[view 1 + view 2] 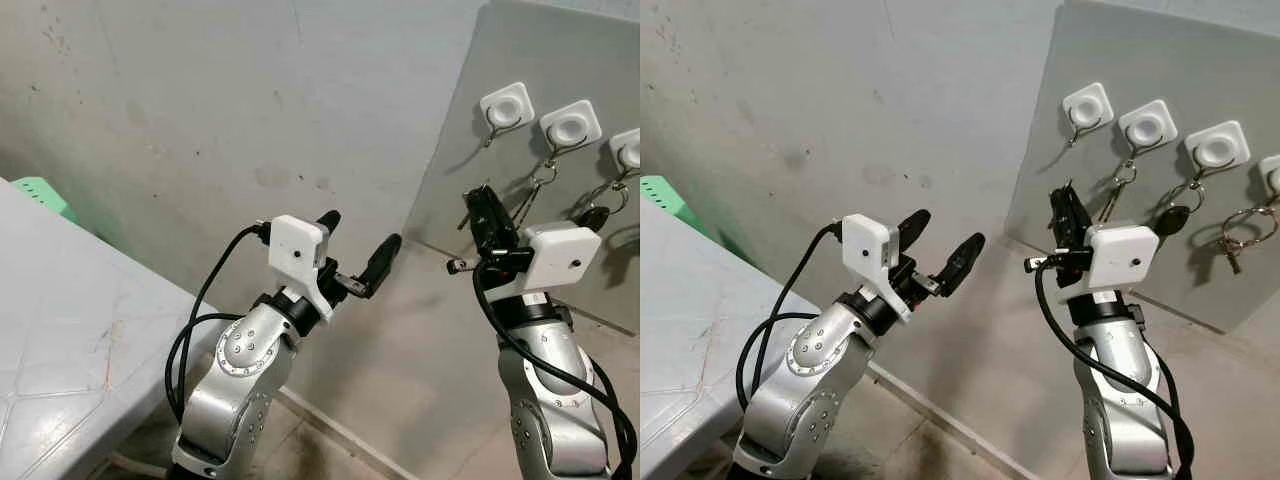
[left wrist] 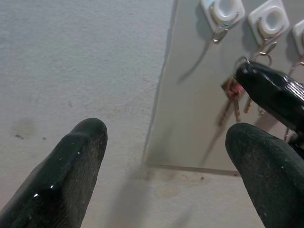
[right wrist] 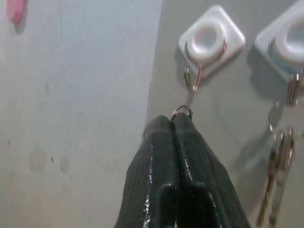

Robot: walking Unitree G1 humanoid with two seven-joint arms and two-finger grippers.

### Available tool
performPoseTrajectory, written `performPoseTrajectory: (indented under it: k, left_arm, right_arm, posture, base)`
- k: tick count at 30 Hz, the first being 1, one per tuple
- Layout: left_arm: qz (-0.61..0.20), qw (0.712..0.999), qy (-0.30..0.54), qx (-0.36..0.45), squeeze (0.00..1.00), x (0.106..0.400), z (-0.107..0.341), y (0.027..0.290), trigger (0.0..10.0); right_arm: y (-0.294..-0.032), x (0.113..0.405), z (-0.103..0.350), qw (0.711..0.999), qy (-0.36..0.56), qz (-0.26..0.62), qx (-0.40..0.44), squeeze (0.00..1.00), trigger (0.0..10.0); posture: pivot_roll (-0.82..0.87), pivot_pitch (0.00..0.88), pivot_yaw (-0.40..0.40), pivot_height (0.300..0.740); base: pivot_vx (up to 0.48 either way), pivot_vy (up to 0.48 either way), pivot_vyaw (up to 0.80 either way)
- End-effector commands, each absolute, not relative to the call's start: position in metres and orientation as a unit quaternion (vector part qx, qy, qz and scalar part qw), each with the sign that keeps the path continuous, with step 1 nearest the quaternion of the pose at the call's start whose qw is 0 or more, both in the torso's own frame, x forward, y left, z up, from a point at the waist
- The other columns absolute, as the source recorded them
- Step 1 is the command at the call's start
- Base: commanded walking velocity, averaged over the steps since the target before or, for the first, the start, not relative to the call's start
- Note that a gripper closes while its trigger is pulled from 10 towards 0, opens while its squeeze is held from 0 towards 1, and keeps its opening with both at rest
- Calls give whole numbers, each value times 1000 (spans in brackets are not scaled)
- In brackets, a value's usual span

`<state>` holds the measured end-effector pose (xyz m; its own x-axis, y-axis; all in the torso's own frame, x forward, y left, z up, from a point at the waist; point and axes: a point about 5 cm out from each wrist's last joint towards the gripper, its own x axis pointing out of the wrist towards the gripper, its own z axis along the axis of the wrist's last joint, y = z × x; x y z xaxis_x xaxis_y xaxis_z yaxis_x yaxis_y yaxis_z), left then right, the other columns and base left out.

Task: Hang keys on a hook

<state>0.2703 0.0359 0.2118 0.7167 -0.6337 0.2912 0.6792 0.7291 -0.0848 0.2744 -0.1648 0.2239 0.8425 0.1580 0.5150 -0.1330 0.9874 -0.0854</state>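
left eye view: right hand [image 1: 482, 205] raised before the grey board [image 1: 470, 130], fingers pressed together on a key ring, just below and left of the empty hook [image 1: 506, 108]; neighbouring hooks right of it already carry keys.
right eye view: same scene; left hand [image 1: 942, 245] held up at mid-left, fingers spread wide, holding nothing, well apart from the board; desk [image 1: 690, 330] at near left.
left wrist view: left hand's fingers [image 2: 71, 164] apart, nothing between; red-tagged keys [image 2: 231, 92] dangle under the right hand's tips.
right wrist view: fingers fully closed, small key ring [image 3: 182, 112] poking out at the tips, just beneath the empty hook's wire ends.
how to do it well: likely lift the ring above the hook tip, slide it over, lower until seated, only then let go; keep the ring's opening facing the wire.
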Motion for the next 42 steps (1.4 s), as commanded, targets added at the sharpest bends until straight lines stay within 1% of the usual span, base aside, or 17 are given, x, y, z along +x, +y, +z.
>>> performPoseTrajectory:
  k: [1, 12, 28, 38, 42]
  left_arm:
    - [-369, 915, -135, -90, 0, 268, 221, 33, 10000]
    - [-369, 914, -140, -96, 0, 268, 227, 33, 10000]
    - [-375, 910, -142, -103, 0, 264, 232, 32, 10000]
    - [-373, 911, -139, -110, 0, 264, 233, 32, 10000]
    - [-371, 911, -137, -115, 0, 264, 234, 33, 10000]
  right_arm:
    - [-164, 271, 242, 949, -304, 79, -32, 0, 10000]
    - [-166, 276, 257, 941, -323, 93, -47, 0, 10000]
    - [-174, 287, 254, 945, -312, 86, -39, 0, 10000]
    - [-179, 293, 259, 942, -316, 95, -65, 0, 10000]
    - [-179, 293, 263, 936, -323, 105, -92, 0, 10000]
  posture:
    - [-7, 76, -56, 740]
    - [-1, 67, -66, 740]
    - [3, 77, -66, 740]
    - [6, 83, -64, 740]
    - [6, 84, -65, 740]
  base:
    - [0, 0, 0]
    - [0, 0, 0]
    - [0, 0, 0]
    - [0, 0, 0]
    - [0, 0, 0]
